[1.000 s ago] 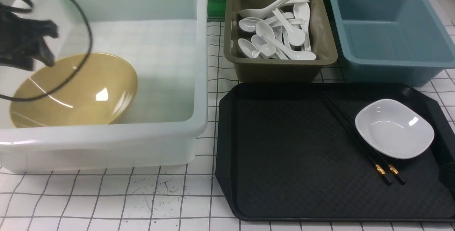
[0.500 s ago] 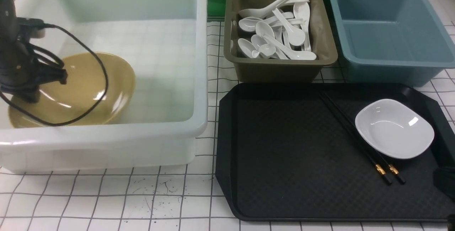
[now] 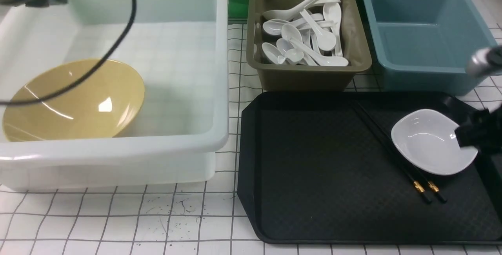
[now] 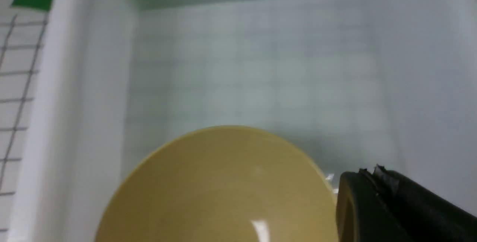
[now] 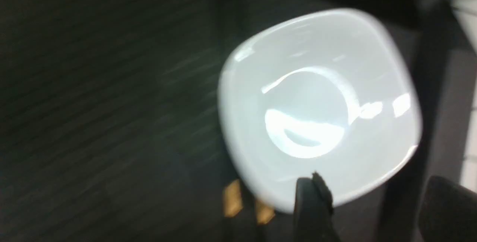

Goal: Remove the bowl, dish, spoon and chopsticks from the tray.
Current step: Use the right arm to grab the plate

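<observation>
Where the front view gives only dark blur, the wrist views show more: the left end effector (image 4: 372, 177), pressed together, hangs above the bowl (image 3: 74, 100) lying in the white tub (image 3: 188, 145); the right end effector (image 5: 376, 197), spread, hovers above the rim of the dish (image 3: 427, 141) on the tray (image 3: 313, 168), chopsticks (image 3: 378, 130) just beside.

The bowl (image 3: 74, 100) is smooth and glossy, catching bright highlights, as do the glossy white dish (image 3: 427, 141) and the spoons (image 3: 306, 35). The tray (image 3: 313, 168) is black plastic with a fine textured, matt surface. The chopsticks (image 3: 392, 153) are smooth black with shiny gold bands. The tub (image 3: 117, 153) is milky translucent plastic; the brown bin (image 3: 306, 76) and blue bin (image 3: 423, 74) are smooth plastic.
</observation>
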{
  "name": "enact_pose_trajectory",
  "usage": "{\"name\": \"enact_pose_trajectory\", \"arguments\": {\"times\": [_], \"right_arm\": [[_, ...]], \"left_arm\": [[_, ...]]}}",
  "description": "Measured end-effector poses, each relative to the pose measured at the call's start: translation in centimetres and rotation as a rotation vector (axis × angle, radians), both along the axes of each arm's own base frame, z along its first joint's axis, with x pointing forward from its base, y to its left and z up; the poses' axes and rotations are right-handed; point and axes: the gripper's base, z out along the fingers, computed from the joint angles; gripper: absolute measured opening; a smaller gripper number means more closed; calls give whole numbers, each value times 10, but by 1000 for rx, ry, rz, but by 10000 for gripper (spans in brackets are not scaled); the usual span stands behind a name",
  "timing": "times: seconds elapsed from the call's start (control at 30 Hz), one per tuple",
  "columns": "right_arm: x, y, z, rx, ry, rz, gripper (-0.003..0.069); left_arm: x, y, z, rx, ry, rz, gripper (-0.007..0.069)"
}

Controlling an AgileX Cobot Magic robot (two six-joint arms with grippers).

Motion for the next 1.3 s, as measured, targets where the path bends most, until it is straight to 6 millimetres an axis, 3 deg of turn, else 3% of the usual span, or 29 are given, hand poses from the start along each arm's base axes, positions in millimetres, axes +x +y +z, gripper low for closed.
{"name": "enact_pose_trajectory", "arguments": {"times": [0.03,0.07,0.2,0.23,0.27,0.3,0.43,0.53,0.67,0.8,0.83,0.97,1.07,1.2,1.3], "right_arm": [[8,-1,-3,-6,14,-8,414],[26,-3,-15,-19,59,-16,383],[55,0,-57,-38,196,-1,215],[60,0,-72,-42,233,5,145],[61,1,-77,-43,245,5,135],[64,1,-88,-41,274,2,84],[70,18,-98,5,287,32,35],[68,41,-93,34,279,124,35],[66,56,-75,44,278,181,50],[74,39,-56,23,245,150,129],[77,25,-53,18,241,116,192],[80,-2,-55,18,252,45,358],[84,-11,-66,16,268,26,437],[89,-12,-92,27,340,27,461],[92,-9,-97,64,357,42,407]], "left_arm": [[-5,-2,1,-1,-7,-13,-6],[-25,-5,3,1,-24,-46,-6],[-70,-4,-7,20,-38,-75,-6],[-85,-3,-13,20,-42,-74,-6],[-85,-3,-15,21,-36,-74,-6],[-98,-2,-17,21,-52,-72,-6],[-135,4,-37,58,-116,-58,-6],[-147,8,-51,106,-180,-45,-6],[-153,12,-66,144,-243,-26,-6],[-154,12,-76,137,-291,-11,-6],[-153,12,-80,126,-307,-5,-6],[-152,12,-81,117,-334,-1,-6],[-151,12,-79,114,-351,0,-6],[-151,12,-79,117,-352,0,-6],[-153,13,-78,134,-361,-2,-6]]}}
